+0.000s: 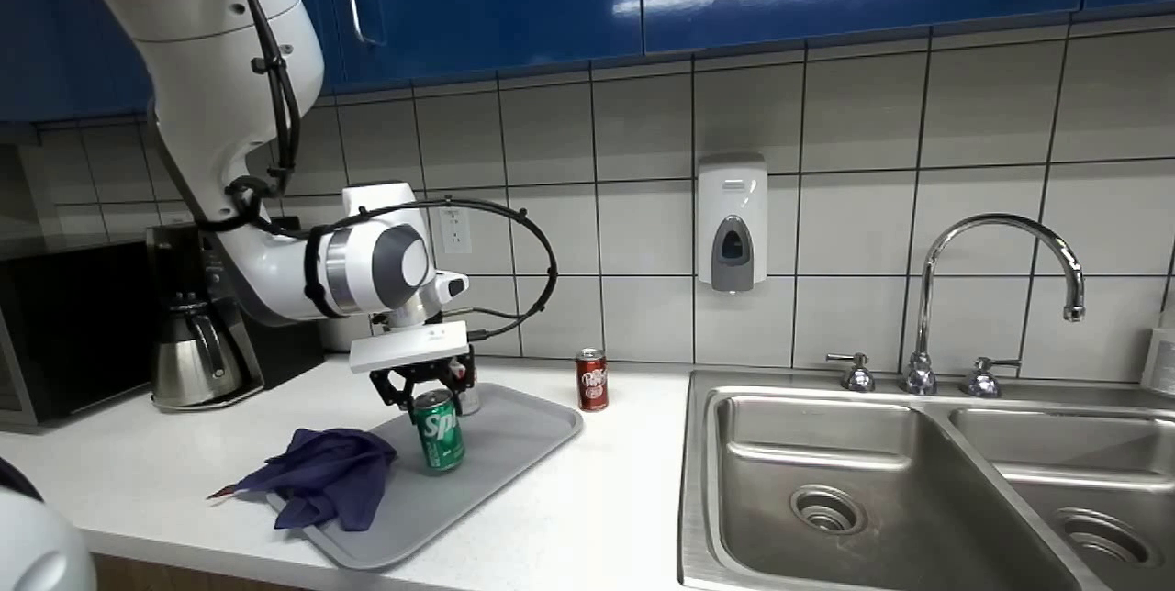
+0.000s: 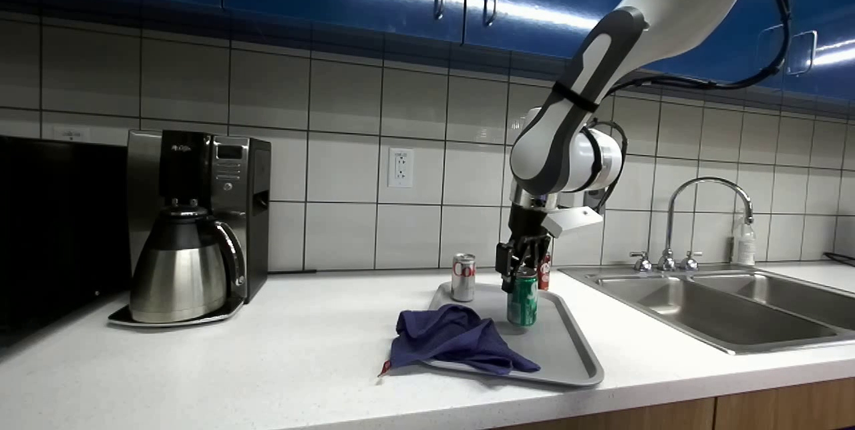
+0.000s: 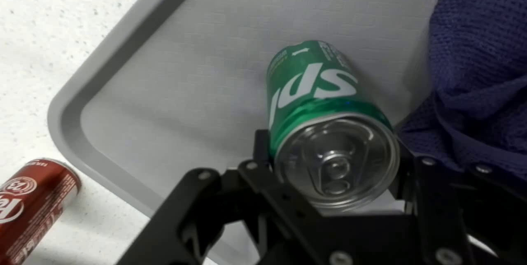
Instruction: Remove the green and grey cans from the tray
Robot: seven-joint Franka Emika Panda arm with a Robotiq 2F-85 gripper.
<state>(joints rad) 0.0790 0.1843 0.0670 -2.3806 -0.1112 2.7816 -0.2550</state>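
Green can (image 2: 522, 304) is over the tray (image 2: 564, 350), directly under the gripper (image 1: 437, 406), which looks narrowed onto it: pads (image 3: 261, 145) against both sides near the top. Long axis close to upright, so a straight vertical pull suits. I'd call it grasp made, lift next, then sideways off the tray. Can't tell if its base touches the tray. Cloth (image 3: 481, 75) lies near it, so exit on the opposite side seems cleaner. Grey can (image 2: 463, 278) stands on the tray too, so that's a second trip

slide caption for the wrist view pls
Wrist view: green can between the fingers, tray beneath, cloth at right, red can off the tray at left.
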